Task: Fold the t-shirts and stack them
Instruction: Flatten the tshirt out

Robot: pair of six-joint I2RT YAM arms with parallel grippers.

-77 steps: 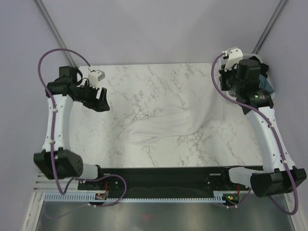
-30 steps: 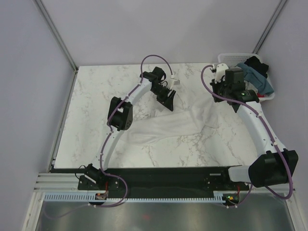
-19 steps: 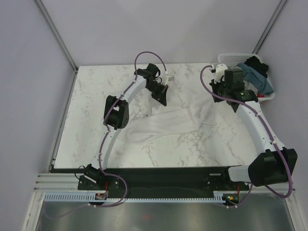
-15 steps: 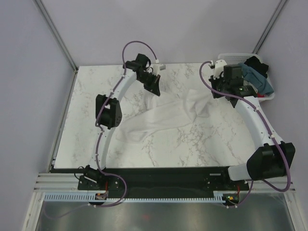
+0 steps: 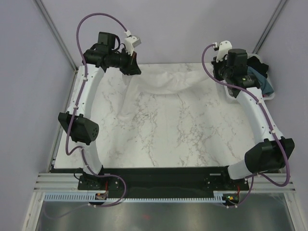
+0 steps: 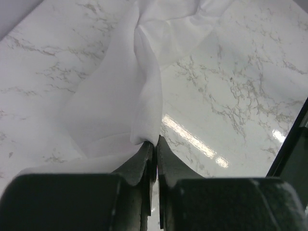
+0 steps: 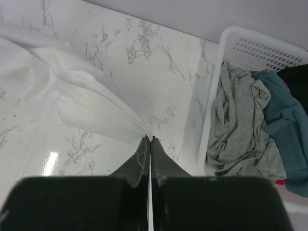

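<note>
The large white t-shirt (image 5: 168, 82) is stretched across the far side of the table, sagging in the middle, with a tail trailing down to the marble at the left (image 5: 127, 108). My left gripper (image 5: 136, 69) is shut on one end of it. In the left wrist view the cloth (image 6: 130, 86) bunches out of the pinched tips (image 6: 156, 139). My right gripper (image 5: 219, 73) is shut on the other end. In the right wrist view a thin fold of the shirt (image 7: 82, 106) runs into the closed tips (image 7: 150, 138). Grey (image 7: 240, 130), teal (image 7: 284, 120) and black (image 7: 296, 77) t-shirts lie in the basket.
The white lattice basket (image 7: 211, 110) stands at the far right corner (image 5: 269, 95), just right of my right gripper. Grey walls close in the table at the back and both sides. The marble top (image 5: 183, 134) stretches toward the arm bases.
The left gripper closed on the white t-shirt near the table's middle, then swung back and left with it. The right gripper moved toward the far edge. The shirt now hangs stretched between them.
</note>
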